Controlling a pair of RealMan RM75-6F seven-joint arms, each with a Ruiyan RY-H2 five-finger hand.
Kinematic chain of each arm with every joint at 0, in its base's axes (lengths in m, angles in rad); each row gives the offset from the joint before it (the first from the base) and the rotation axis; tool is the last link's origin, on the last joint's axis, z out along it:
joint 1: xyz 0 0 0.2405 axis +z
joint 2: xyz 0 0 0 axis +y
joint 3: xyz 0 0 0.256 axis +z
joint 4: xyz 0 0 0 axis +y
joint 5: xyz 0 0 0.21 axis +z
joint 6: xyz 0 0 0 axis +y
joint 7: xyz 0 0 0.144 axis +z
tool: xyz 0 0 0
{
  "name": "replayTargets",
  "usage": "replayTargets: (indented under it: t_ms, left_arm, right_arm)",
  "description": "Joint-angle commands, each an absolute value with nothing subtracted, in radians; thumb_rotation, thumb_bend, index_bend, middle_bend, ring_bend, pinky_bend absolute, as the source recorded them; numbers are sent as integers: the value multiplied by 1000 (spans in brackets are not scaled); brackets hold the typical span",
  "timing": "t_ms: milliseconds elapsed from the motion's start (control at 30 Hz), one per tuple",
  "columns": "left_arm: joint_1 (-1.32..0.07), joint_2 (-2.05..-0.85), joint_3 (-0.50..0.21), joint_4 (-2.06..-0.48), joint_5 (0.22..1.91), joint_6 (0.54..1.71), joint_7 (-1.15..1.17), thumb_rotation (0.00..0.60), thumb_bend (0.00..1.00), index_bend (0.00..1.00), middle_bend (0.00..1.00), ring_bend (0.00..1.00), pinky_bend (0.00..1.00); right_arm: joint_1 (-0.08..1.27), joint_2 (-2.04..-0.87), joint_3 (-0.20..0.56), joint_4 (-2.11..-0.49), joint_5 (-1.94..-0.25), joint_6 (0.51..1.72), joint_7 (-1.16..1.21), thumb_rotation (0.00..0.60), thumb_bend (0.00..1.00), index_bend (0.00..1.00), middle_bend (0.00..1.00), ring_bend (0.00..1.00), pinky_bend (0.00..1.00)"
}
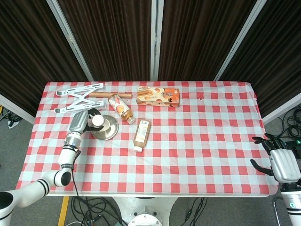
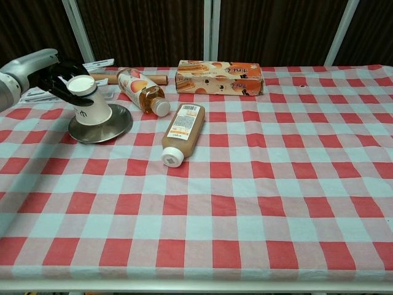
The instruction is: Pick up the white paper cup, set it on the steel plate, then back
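The white paper cup (image 2: 89, 106) is held upside down just above the steel plate (image 2: 113, 128) at the table's far left, leaning slightly left. My left hand (image 2: 51, 71) grips the cup's narrow upper end, its dark fingers (image 2: 66, 64) wrapped around it. The head view shows the same left hand (image 1: 79, 123) just left of the cup (image 1: 97, 121) and plate (image 1: 109, 133). My right hand (image 1: 281, 161) hangs beyond the table's right front corner, fingers apart and holding nothing.
An orange drink bottle (image 2: 142, 90) lies just right of the plate, and a brown bottle (image 2: 182, 132) lies nearer the middle. A snack box (image 2: 219, 77), a wooden rod (image 2: 156, 78) and a white folding stand (image 1: 78, 97) line the back.
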State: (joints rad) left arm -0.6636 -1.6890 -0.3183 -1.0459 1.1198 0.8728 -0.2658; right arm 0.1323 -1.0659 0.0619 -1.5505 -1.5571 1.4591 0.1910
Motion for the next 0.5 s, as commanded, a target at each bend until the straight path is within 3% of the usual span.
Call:
replayTargets:
  t_ms: [33,267,500]
  left_arm:
    - [-612,-1625,-309,-1140,1162,954,-294,600,242,482,497,362,386]
    - [-524,-1535,-278,-1216,1145,1020,-271,600,241,480,491,362,385]
    - [-471,-1553,-222,-1188,1114,1008,-247,600,237,475,487,360,362]
  right_arm:
    - [132,-1066,62,-1547,-1561,1463,197,600,144,239,343,139,188]
    - [131,-1070,58,-1527,-1565,1467,223,600,144,239,343,139,188]
    - [138,-1076,56,-1515,-1574,1463,234,600,143,239,343,139,188]
